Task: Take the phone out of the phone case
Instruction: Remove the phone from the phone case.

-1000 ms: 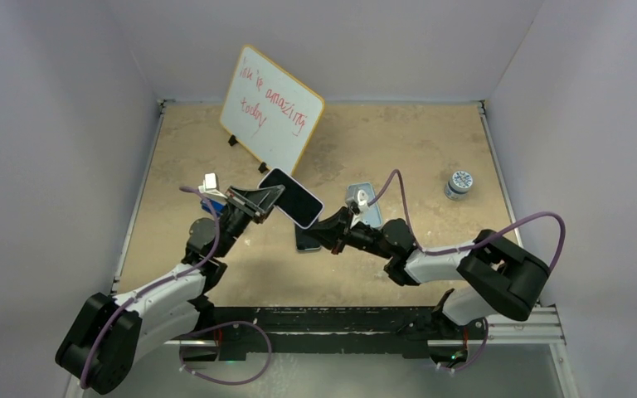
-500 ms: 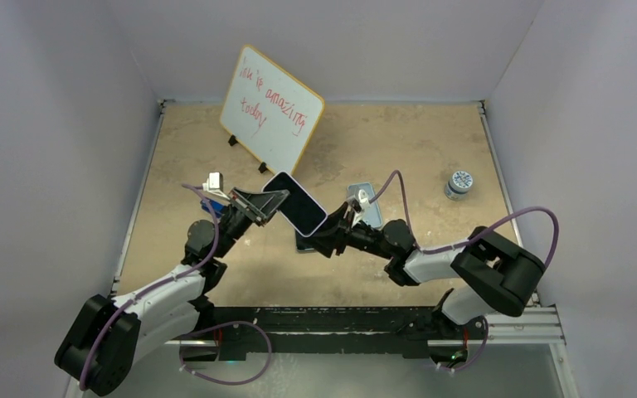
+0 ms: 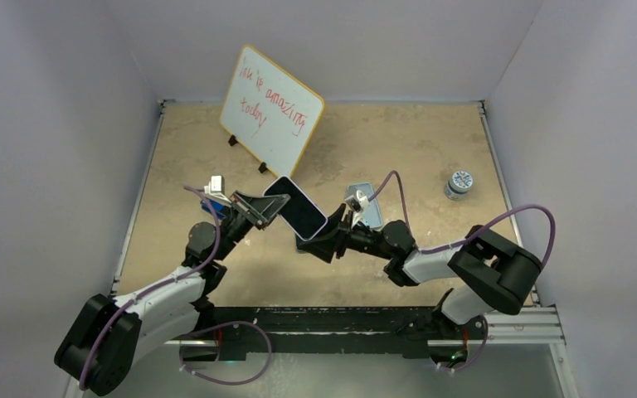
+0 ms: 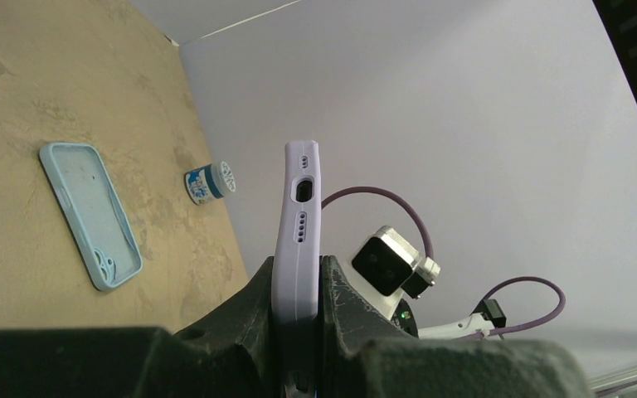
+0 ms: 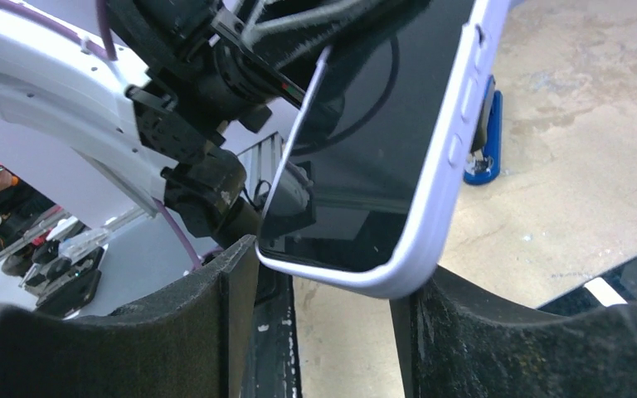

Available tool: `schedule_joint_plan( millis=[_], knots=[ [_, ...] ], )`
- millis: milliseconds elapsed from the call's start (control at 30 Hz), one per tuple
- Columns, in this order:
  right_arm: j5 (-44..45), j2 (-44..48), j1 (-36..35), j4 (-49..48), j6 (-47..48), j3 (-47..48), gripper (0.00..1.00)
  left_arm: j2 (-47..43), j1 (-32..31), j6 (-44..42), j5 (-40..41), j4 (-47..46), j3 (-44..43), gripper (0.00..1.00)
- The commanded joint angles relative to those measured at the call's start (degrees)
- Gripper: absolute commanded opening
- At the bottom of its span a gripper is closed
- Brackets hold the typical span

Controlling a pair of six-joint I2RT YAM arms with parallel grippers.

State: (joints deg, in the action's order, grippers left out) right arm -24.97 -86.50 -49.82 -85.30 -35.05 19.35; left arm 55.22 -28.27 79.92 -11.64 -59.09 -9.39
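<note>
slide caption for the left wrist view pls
Left gripper clamps the lilac-cased phone edge-on, a blue case lying on the table.

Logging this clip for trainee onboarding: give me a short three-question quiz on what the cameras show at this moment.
1. True or false: the left gripper is shut on the lilac-cased phone.
2. The light blue case lying on the table is: A) empty, B) holding a phone, C) in a gripper.
3. Fill in: the phone's ___ sits between the fingers of the right gripper.

Key: 1 true; 2 A; 3 corner.
</note>
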Motion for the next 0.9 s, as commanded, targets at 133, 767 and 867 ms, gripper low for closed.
schedule_joint_plan(
  millis=[133, 767, 867],
  knots=[
    [0.7, 2.3, -0.2, -22.0, -0.5, -0.2, 0.6, -1.3, -0.3, 0.4, 1.5, -6.0, 0.9, 0.0],
    [4.8, -0.4, -0.1, -19.9, 5.2, 0.3, 0.34, -0.2, -0.4, 5.3, -2.4, -3.5, 1.1, 0.0],
    [5.5, 0.5, -0.1, -15.4, 9.4, 0.7, 0.24, -0.3, -0.4, 6.6, -4.3, -1.6, 0.7, 0.0]
  ],
)
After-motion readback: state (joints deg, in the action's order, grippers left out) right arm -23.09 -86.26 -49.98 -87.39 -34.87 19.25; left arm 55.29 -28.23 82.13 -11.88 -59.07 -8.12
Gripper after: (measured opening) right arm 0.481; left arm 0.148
